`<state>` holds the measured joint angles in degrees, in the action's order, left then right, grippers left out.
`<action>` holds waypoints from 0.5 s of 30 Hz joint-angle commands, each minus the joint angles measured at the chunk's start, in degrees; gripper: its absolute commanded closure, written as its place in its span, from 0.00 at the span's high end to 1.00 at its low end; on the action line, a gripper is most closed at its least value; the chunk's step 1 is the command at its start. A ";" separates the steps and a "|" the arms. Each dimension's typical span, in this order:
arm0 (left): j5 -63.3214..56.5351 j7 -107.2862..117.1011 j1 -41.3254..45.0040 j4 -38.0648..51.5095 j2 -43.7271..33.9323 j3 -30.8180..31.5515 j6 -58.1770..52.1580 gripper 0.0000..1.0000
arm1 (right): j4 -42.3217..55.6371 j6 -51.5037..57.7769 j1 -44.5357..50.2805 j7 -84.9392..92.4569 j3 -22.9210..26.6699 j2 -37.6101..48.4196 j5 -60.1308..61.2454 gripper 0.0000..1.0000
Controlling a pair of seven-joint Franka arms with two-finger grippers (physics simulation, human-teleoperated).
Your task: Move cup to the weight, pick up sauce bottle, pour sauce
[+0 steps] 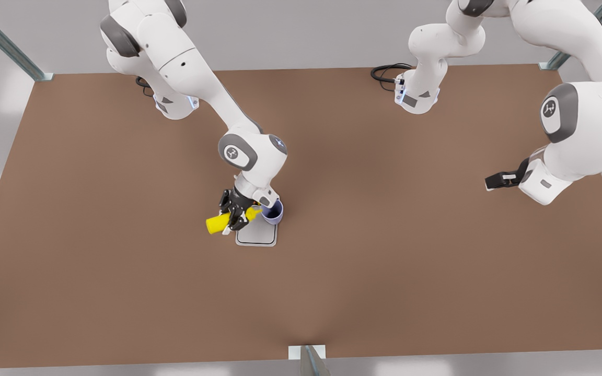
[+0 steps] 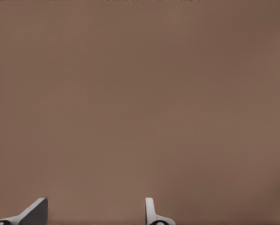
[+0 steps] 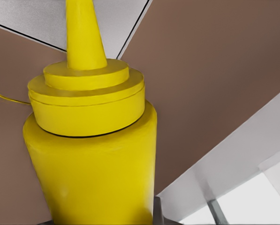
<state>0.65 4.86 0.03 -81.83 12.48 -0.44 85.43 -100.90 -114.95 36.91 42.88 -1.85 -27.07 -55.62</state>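
The right gripper (image 1: pixel 234 214) clamped the sauce bottle (image 1: pixel 218 222) tipped sideways, its nozzle aimed at the cup (image 1: pixel 273 212) just beside it on the weight (image 1: pixel 257 236), apparently for pouring; the left gripper (image 1: pixel 495 181) waited well apart, fingers (image 2: pixel 151 211) spread

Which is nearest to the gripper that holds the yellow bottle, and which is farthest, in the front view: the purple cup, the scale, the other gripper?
From the right gripper, shut on the sauce bottle:
1. The cup, beside it toward the front view's right.
2. The weight, just below it; nearly as close as the cup.
3. The left gripper, waiting far off at the front view's right.
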 commanded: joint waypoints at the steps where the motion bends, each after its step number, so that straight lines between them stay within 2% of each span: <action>1: 0.06 0.15 -0.03 0.01 0.00 0.00 0.00 1.00 | 0.00 -0.01 0.00 -0.08 0.01 0.00 -0.02 0.53; 15: -0.03 1.82 1.29 0.36 0.08 0.53 0.00 1.00 | -0.18 -0.01 1.06 -1.40 0.01 -1.14 -1.51 0.53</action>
<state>0.63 6.68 1.33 -81.45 12.62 0.09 85.43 -101.07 -114.95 37.97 41.57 -1.85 -28.21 -57.04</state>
